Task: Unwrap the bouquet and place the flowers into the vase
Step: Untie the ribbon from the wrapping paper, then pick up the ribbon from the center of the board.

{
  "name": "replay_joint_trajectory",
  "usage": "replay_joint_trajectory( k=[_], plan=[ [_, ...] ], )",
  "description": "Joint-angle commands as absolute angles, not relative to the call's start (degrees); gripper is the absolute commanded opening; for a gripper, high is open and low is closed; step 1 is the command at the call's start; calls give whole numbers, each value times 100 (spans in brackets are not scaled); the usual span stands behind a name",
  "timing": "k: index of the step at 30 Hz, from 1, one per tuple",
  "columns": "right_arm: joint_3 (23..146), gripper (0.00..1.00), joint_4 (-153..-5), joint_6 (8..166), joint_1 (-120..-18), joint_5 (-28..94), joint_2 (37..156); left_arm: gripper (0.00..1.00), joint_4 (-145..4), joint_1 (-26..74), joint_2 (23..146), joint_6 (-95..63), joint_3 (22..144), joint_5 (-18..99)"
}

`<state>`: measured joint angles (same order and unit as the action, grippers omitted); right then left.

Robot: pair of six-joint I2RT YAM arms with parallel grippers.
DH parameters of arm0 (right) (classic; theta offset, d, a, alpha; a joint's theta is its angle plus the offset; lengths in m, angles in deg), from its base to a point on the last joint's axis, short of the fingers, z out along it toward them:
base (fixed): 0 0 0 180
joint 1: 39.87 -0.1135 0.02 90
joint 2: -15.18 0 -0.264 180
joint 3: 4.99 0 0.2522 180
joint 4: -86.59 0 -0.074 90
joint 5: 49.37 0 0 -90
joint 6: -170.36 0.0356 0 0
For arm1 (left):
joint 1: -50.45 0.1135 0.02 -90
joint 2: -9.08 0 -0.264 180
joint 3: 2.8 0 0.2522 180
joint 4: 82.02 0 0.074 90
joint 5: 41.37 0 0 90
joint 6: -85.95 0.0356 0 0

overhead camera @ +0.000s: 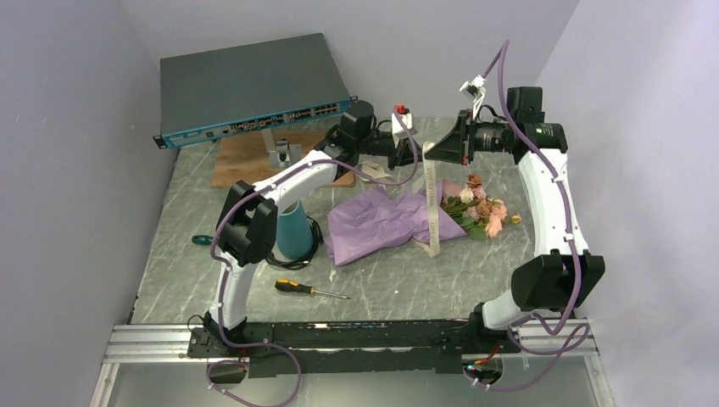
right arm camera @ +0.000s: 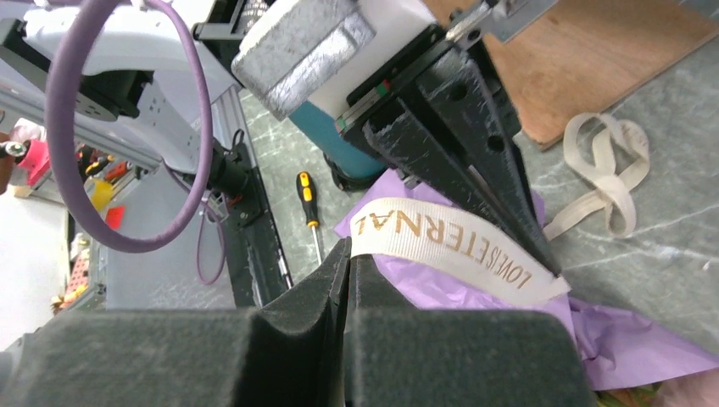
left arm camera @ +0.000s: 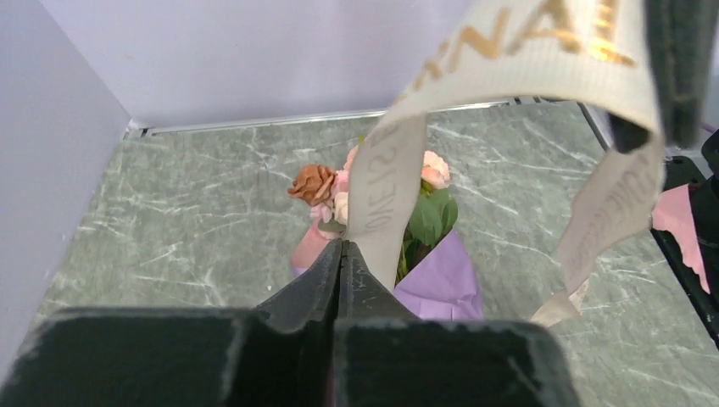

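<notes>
Left end effector (left arm camera: 342, 248): pressed together, pinching one run of the ribbon (left arm camera: 383, 182) high above the table.
Right end effector (right arm camera: 348, 246): pressed together, nipping the lettered end of the same ribbon. It sits almost tip to tip with the left one, with a short span of band between them.
Ribbon: cream with gold print, flat and limp. One tail hangs from the two end effectors, across the bouquet and down to the surface (overhead camera: 475, 280). Whether it is knotted round the wrap cannot be told.
Bouquet (overhead camera: 415, 219): lies on its side below both end effectors, gripped by neither. The blooms are on the right arm's side and the paper tail points toward the left arm.
Flowers (overhead camera: 483, 208): pink, peach and rust heads, beyond the left end effector in its own view. Judged light, with heads that crush easily and thin, springy stems. Take hold on the gathered stems, not the heads.
Paper wrap (overhead camera: 373, 222): purple and crinkly. Judged light and soft, likely to tear or slide. Pinch it at a loose edge.
Vase (overhead camera: 294, 229): teal and upright, well apart from both end effectors, beside the left arm's elbow, with a black cable coil (overhead camera: 315, 246) at its foot. Judged light enough to tip as stems go in.
Second ribbon (right arm camera: 606, 165): loose loops on the surface beyond the left end effector, near the wooden board (right arm camera: 610, 59).
</notes>
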<state>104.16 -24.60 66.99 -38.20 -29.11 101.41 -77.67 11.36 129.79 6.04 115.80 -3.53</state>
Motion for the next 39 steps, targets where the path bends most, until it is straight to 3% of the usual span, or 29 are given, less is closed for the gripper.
replay_joint_trajectory(
  k=[1,3,4,5,8,12,22,31,35,39],
  plan=[
    [10833,0,-3438,7420,-3803,-3074,9978,1,-7921,1117,12473,241,11783,-406],
    [10881,0,-3916,7875,-3796,-3110,9929,5,-7806,1131,12281,383,11684,-298],
    [10900,0,-4180,8161,-3787,-3129,9898,15,-7754,1140,12177,478,11592,-266],
    [10912,0,-4444,8412,-3790,-3141,9871,32,-7685,1149,12074,548,11488,-236],
    [10947,0,-5242,9103,-3777,-3146,9767,57,-7468,1200,11812,704,11066,-209],
    [11128,0,-5873,9681,-3768,-3092,9717,69,-7037,1228,11421,1287,10417,-274],
    [12105,0,-6937,10936,-3729,-2976,10071,75,-6771,640,11015,2172,8845,176],
    [12881,0,-7522,11706,-3677,-2868,10356,74,-7879,449,11572,1694,8748,778],
    [12924,0,-7776,12026,-3499,-2818,10409,66,-7916,362,11766,1579,8894,721],
    [12916,0,-7932,12338,-3278,-2834,10518,41,-8009,296,11839,1319,9028,701]
  ],
)
